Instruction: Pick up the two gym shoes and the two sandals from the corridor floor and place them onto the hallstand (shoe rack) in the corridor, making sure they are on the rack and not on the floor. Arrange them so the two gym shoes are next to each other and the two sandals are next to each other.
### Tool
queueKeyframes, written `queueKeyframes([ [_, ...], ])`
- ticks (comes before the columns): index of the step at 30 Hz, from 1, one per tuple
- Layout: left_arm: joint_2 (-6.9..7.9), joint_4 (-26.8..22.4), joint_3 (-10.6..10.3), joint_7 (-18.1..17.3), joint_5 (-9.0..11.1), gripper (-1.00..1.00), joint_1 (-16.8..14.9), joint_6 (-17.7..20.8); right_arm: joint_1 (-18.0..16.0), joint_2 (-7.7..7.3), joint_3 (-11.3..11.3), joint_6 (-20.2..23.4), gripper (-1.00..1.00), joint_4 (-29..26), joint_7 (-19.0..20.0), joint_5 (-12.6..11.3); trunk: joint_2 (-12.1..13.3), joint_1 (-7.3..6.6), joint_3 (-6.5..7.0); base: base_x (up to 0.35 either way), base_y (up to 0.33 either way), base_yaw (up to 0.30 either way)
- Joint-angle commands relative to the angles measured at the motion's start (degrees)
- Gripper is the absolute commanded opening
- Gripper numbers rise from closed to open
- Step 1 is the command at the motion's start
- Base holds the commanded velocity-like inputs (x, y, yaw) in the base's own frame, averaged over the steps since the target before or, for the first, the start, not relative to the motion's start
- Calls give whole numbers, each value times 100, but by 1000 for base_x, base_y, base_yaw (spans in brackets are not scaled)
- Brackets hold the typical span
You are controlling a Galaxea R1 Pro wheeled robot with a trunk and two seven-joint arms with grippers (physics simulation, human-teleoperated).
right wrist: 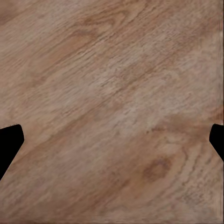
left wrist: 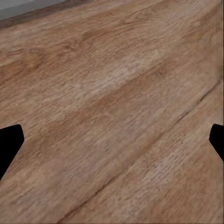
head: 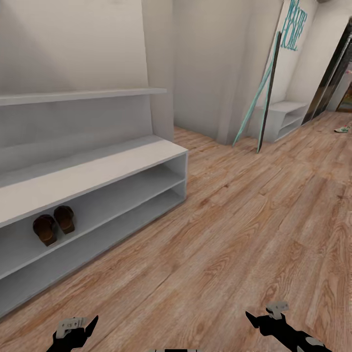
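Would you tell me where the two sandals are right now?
In the head view, the two sandals sit side by side on the hallstand's upper shelf, at left.

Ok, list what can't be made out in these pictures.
- Gym shoe: head view, far down the corridor floor, too small for detail; its mate can't be placed.
- Hallstand: head view, left end cut off by the edge.
- Sandals: head view, straps too small to tell.
- Left gripper, right gripper: wrist views, fingertips at the edges, spread wide.
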Motion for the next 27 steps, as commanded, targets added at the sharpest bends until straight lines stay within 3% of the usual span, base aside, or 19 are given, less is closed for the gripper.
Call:
queueKeyframes([
  [1,-3,3,45,-41,-31,100,-4,-17,-5,-1,38,-14,100,15,23,-57,-2,-1,-2,0,0,-286],
  [6,-3,3,45,-41,-31,100,-4,-17,2,4,38,-14,100,65,23,-57,-1,-4,33,0,0,-286],
  [27,-3,3,44,-41,-31,100,-4,-17,7,23,38,-14,100,75,6,-56,761,-421,409,0,0,-286],
])
